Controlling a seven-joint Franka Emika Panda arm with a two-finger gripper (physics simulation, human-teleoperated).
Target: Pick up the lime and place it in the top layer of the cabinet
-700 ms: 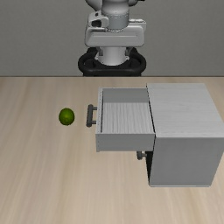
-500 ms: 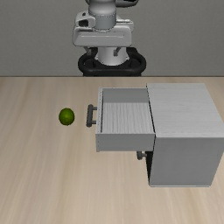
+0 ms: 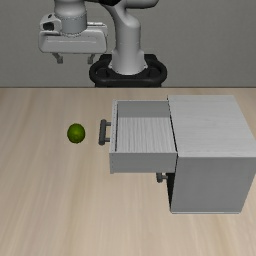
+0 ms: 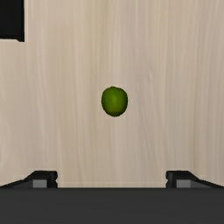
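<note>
Looking straight down at the lime [image 4: 115,101], round and green, resting on the pale wooden table [image 4: 175,70] and clear of everything around it. Lined up neatly with the gap between the fingers, out ahead of the tips and well apart from them.

Hanging high above it with the gripper [image 4: 113,179] spread wide, at or near full stretch, gripping nothing at all, with bare wood showing between the two fingers [image 4: 42,178].

Switching to the exterior view: spotting the lime [image 3: 76,132] far beneath the hand, out on open table. Off to the side of the gripper, toward the exterior view's right and near the lime, finding the dark handle [image 3: 102,132] of the top drawer [image 3: 145,128], pulled out of the grey cabinet [image 3: 210,125] and standing open on a pale ribbed floor. Farther out on that same side, meeting the cabinet body itself, boxy and low, with a small dark fitting [image 3: 160,178] peeking out beneath the drawer.
</note>
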